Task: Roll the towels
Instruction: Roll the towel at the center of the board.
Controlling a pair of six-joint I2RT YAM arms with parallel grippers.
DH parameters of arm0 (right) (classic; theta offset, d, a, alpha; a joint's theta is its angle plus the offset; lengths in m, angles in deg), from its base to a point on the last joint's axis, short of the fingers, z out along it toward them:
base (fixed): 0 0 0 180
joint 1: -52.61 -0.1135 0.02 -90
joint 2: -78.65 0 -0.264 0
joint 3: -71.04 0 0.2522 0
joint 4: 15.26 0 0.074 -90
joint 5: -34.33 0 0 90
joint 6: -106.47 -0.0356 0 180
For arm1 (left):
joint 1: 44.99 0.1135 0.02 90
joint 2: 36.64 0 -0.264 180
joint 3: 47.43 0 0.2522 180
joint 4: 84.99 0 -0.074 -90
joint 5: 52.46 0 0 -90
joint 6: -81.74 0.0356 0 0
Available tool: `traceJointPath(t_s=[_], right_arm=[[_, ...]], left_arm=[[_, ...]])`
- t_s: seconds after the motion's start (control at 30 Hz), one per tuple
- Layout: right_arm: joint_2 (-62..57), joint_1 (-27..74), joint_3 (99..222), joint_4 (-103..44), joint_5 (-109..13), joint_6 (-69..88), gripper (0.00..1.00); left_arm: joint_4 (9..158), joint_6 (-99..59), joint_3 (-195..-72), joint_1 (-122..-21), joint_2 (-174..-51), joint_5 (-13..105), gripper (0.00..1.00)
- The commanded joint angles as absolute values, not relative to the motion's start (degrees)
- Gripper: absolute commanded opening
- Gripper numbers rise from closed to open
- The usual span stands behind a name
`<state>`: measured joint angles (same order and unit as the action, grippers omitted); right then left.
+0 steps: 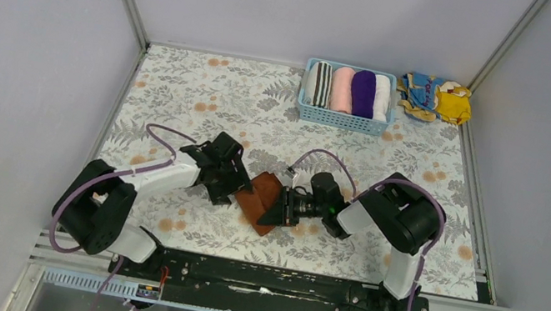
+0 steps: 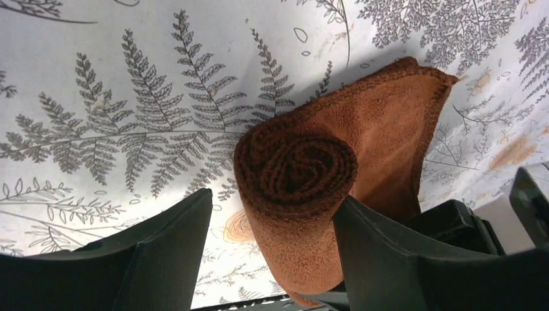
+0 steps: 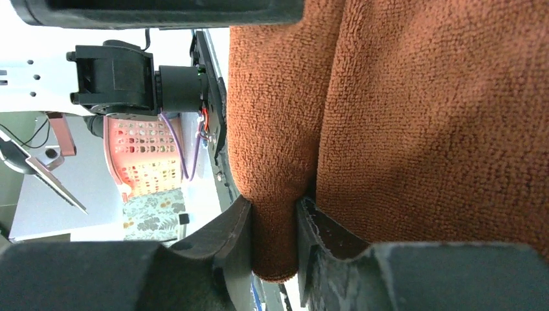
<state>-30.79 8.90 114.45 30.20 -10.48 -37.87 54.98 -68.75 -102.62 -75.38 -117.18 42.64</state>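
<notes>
The rust-brown towel (image 1: 261,195) lies mid-table between both grippers, partly rolled. In the left wrist view its rolled end (image 2: 294,168) shows as a tight spiral, with a flat tail behind it. My left gripper (image 1: 236,191) (image 2: 272,227) is open around the roll: the right finger touches it and the left finger stands apart. My right gripper (image 1: 277,211) (image 3: 275,227) is shut on a fold of the brown towel (image 3: 388,116). The purple towel (image 1: 363,92) sits rolled in the blue basket (image 1: 343,120) at the back.
The basket also holds striped, pink and white rolled towels. A yellow-and-blue patterned cloth (image 1: 436,98) lies to its right, near the back right corner. Grey walls close in the floral table on three sides. The arm bases stand at the near edge.
</notes>
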Motion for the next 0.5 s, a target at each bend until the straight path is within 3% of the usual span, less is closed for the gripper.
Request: traceJointPath(t_s=[0.0,0.3,0.47], right_arm=[[-27.5,8.8,115.6,15.1,-11.5,-32.5,0.35],[-10.5,3.6,127.3,-24.3,-33.4,-11.0,0.68],[-6.1,-5.6,134.9,-36.7,-54.4,-3.3,0.75]], left_arm=[[57.9,-68.0,-101.3,-75.7,-118.7,41.5,0.65],[59.7,-68.3,-97.5,-75.7,-119.6,40.5,0.52],[59.7,-67.7,-97.5,-75.8,-120.4,40.2,0.51]])
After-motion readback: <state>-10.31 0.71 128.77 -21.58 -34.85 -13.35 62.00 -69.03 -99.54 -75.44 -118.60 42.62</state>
